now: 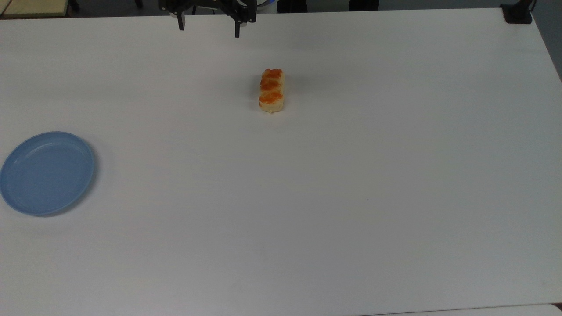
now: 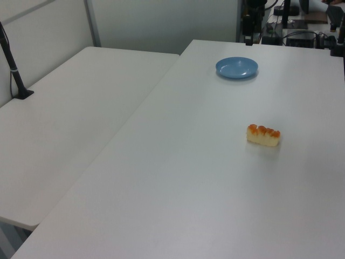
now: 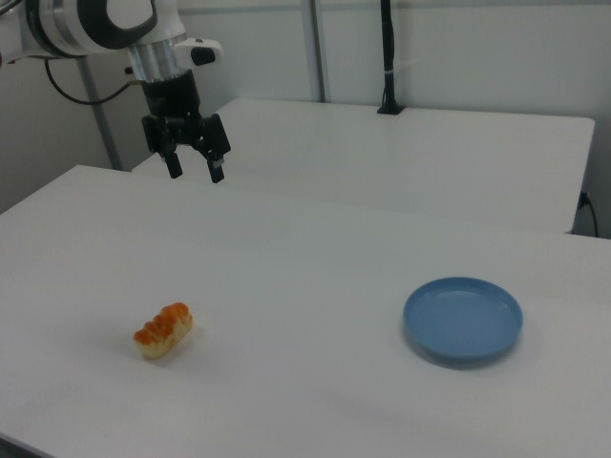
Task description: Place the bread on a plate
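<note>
The bread [image 1: 272,91], a small pale-yellow roll with orange-brown patches, lies on the white table [image 1: 333,184]; it is also in the left view [image 2: 263,135] and the right view [image 3: 163,330]. The light-blue plate [image 1: 47,173] [image 2: 236,67] [image 3: 463,318] sits bare at the top view's left edge, far from the bread. My gripper [image 1: 208,29] hangs open over the table's far edge in the top view, up and left of the bread. In the right view the gripper [image 3: 196,173] is well above the table with nothing between its fingers.
A second white table [image 2: 70,118] adjoins along the left view's left. A black post [image 3: 387,57] stands on it. A black clamp [image 1: 517,12] sits at the top view's upper right corner. Equipment and cables [image 2: 294,29] crowd beyond the plate.
</note>
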Available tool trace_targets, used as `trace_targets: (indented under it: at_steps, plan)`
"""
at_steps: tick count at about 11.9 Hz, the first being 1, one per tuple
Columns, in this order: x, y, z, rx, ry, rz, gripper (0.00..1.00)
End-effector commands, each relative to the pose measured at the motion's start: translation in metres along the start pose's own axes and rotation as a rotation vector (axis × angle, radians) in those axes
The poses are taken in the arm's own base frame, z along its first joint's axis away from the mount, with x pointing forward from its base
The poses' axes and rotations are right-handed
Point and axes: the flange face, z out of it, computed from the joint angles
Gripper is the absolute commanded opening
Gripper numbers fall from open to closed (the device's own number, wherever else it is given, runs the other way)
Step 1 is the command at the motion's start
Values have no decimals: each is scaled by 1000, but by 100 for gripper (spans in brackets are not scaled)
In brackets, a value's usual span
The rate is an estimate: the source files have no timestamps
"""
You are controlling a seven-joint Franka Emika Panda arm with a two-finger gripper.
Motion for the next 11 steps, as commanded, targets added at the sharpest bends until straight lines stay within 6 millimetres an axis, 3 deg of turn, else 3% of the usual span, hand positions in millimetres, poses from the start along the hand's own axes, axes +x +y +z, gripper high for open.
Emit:
trace_targets:
  at_steps: [1,4,6,8,11]
  plan:
    - [-10,-13,-1,3,-33,-38,100]
    - [-20,-17,1,8,-43,-48,100]
    - [-48,-32,7,36,-58,-72,100]
    - [-86,-55,25,78,-37,-79,100]
    - [-91,-97,74,93,-24,-45,100]
